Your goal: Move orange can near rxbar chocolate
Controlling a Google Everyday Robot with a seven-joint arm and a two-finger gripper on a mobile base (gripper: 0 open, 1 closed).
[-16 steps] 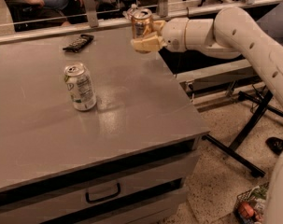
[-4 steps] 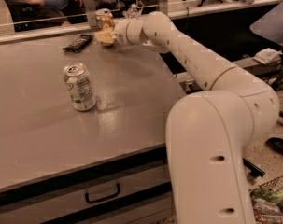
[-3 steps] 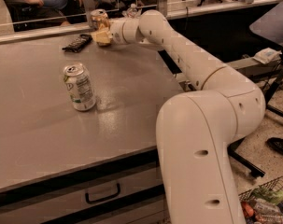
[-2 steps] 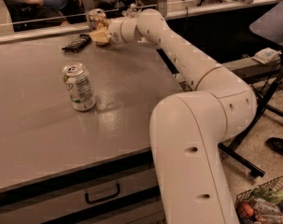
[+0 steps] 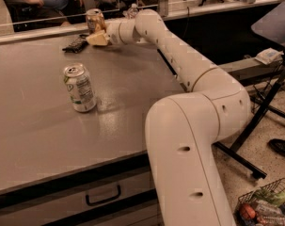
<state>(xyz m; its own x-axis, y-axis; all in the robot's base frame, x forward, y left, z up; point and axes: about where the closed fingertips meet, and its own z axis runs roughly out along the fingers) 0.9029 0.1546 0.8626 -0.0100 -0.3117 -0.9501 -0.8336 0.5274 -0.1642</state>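
Grey table (image 5: 132,112), far edge: cream tool (image 5: 97,36) open at shiny copper-orange aluminium can (image 5: 95,19), flat black wrapped bar (image 5: 75,44) just beside at 8 o'clock. Back away gently, without nudging bar.

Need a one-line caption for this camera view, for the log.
Gripper releases the orange can at the far edge of the table, beside the black bar.

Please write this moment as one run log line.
gripper: far table edge, letting go of orange can | rxbar chocolate: flat, beside gripper | release: under way
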